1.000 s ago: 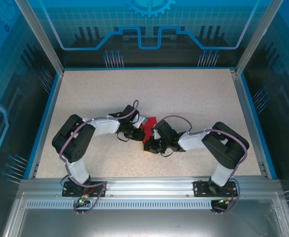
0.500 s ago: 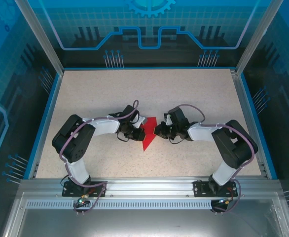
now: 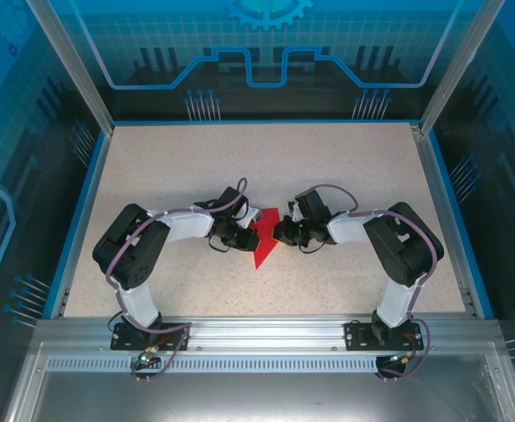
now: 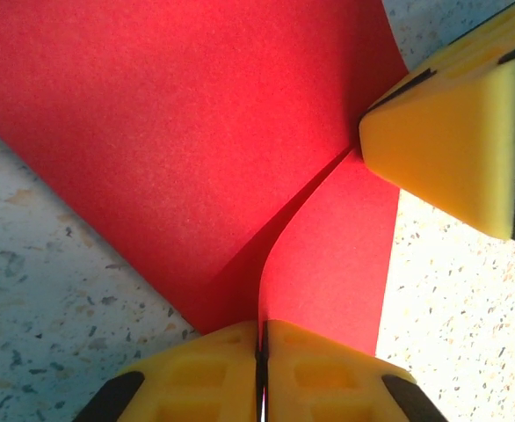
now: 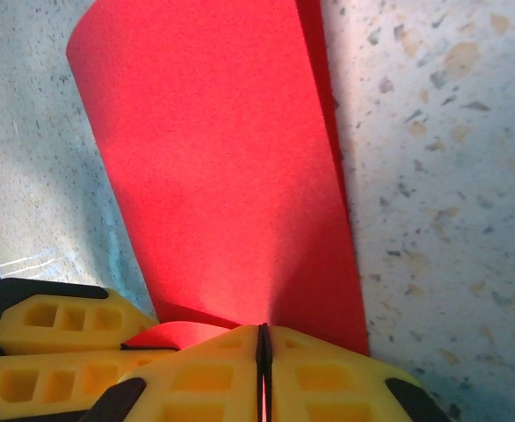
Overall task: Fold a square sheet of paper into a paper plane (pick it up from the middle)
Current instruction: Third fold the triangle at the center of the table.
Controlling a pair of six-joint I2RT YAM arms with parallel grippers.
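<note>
Here, the left gripper (image 4: 262, 343) and right gripper (image 5: 263, 341) each pinch the folded red paper (image 3: 263, 250) on the table (image 3: 345, 167).

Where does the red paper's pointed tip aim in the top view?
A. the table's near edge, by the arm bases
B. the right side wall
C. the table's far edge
A: the red paper narrows downward in the top view, its tip toward the near edge of the table.

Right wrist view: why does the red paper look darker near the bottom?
Right wrist: a soft shadow falls on the red paper near the yellow fingers; left wrist: table overexposed at right; top external: evenly lit.
</note>
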